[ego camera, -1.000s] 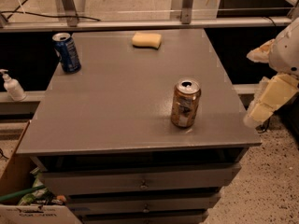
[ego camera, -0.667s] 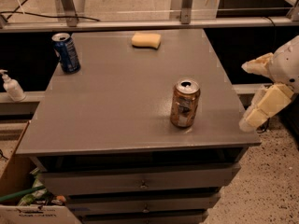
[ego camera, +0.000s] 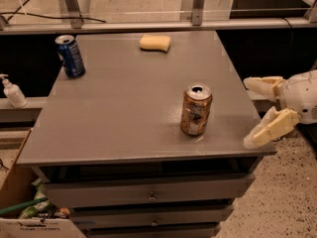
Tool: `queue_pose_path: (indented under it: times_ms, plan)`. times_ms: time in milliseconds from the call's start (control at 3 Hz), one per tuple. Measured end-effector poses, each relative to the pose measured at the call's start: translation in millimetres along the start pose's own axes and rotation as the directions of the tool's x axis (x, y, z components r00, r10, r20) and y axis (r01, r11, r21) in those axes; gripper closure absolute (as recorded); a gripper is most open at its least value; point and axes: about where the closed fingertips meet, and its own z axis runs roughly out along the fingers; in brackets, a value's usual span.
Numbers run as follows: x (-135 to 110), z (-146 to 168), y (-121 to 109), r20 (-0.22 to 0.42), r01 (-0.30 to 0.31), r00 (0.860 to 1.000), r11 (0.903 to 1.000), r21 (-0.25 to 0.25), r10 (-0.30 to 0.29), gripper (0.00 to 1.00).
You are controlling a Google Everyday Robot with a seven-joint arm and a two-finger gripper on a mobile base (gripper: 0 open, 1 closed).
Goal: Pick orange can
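Note:
The orange can (ego camera: 196,110) stands upright on the grey table top (ego camera: 129,108), right of the middle and near the front edge. It has a copper-orange body, pale label patches and a silver top with an open pull-tab hole. My gripper (ego camera: 251,113) is at the table's right edge, to the right of the can and apart from it. Its two cream fingers (ego camera: 270,128) are spread wide and point left toward the can. It holds nothing.
A blue can (ego camera: 70,56) stands at the back left corner. A yellow sponge (ego camera: 155,42) lies at the back centre. A soap dispenser (ego camera: 12,91) stands on a ledge to the left. Drawers (ego camera: 148,195) are below the top; a cardboard box (ego camera: 20,207) is at lower left.
My gripper has moved left and slightly down, closer to the table's right edge and the orange can. The cans and the sponge have not moved.

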Motion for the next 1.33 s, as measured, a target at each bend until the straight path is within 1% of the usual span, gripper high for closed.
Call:
queue_pose_path:
  times_ms: [333,667,1000,1333]
  plan:
    - [-14.7,0.2,3.4,0.065,0.015,0.998,0.9999,-0.008,-0.014,0.00]
    - [-13.8,0.5,3.1,0.058,0.013,0.998,0.9999,-0.008,-0.013,0.00]
    - [-14.7,3.6,3.3,0.087,0.015,0.996,0.9999,0.000,-0.015,0.00]
    - [-17.8,18.5,1.0,0.145,0.029,0.989,0.9995,0.015,-0.031,0.00]
